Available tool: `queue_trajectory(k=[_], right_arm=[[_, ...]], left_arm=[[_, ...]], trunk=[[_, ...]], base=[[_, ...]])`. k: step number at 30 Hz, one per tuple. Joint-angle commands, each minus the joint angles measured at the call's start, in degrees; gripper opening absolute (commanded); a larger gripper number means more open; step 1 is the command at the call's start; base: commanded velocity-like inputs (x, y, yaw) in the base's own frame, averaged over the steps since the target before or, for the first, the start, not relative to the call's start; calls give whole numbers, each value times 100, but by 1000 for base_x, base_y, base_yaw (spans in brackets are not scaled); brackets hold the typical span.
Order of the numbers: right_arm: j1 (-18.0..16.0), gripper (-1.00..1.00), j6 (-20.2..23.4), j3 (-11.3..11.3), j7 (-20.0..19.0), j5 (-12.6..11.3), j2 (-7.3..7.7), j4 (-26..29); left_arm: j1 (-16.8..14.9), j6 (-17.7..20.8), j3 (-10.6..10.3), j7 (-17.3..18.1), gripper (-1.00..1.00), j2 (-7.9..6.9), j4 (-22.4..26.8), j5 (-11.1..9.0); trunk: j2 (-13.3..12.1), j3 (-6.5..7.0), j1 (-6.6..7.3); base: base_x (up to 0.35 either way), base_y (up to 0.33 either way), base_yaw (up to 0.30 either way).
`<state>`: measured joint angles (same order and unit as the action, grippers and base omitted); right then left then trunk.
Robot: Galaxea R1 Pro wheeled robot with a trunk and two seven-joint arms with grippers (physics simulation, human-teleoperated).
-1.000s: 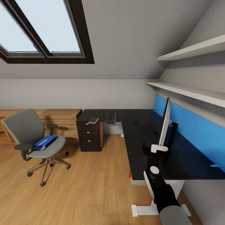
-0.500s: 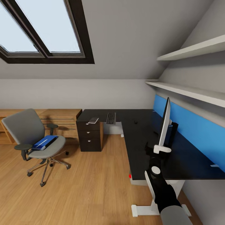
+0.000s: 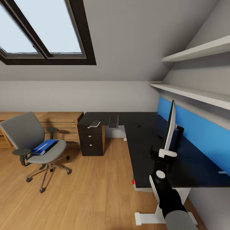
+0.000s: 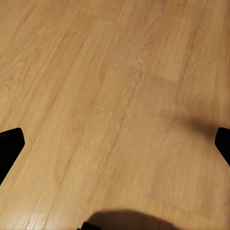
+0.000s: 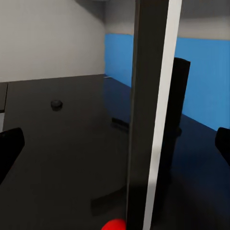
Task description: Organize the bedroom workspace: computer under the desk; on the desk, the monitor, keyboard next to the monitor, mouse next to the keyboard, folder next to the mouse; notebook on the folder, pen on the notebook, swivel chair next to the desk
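In the head view our right tool (image 3: 166, 152) stands at the near edge of the monitor (image 3: 169, 127), at lower right of the frame. In the right wrist view the monitor (image 5: 149, 110) is seen edge-on between the two widely open fingers, and nothing is held. The monitor's long axis runs away from us along the tabletop (image 3: 143, 140). The left tool (image 4: 115, 143) is also wide open and empty, over the wooden floor (image 4: 96, 72). The keyboard (image 3: 113, 121) and mouse (image 3: 139, 125) lie further back; the folder (image 3: 44, 146) rests on the chair (image 3: 32, 140), at left.
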<state>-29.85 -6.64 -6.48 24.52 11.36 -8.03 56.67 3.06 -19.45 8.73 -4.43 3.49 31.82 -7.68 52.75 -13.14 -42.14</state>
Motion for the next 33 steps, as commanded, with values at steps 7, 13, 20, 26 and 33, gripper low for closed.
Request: queue_trajectory(k=[7, 13, 20, 26, 33], right_arm=[[-3, 100, -13, -19, 9, 41, -6, 1], [-3, 100, -13, -18, 2, 35, -6, 2], [-3, 100, -15, -17, 0, 33, -6, 2], [-3, 100, -20, -18, 0, 33, -6, 2], [-3, 100, -21, -16, -7, 33, -6, 2]], left_arm=[[2, -6, 6, 4, 100, 6, 9, -32], [2, -6, 0, 4, 100, 4, 9, -30], [2, -6, -22, 4, 100, 10, 9, -30], [2, -6, -42, 4, 100, 6, 9, -31], [2, -6, -46, 2, 100, 11, 9, -32]], trunk=[[5, -6, -1], [5, -6, -1], [5, -6, -1], [5, -6, -1], [5, -6, -1]], base=[[87, -52, 0], [62, -41, 0], [88, -47, 0], [49, -31, 0], [8, -22, 0]])
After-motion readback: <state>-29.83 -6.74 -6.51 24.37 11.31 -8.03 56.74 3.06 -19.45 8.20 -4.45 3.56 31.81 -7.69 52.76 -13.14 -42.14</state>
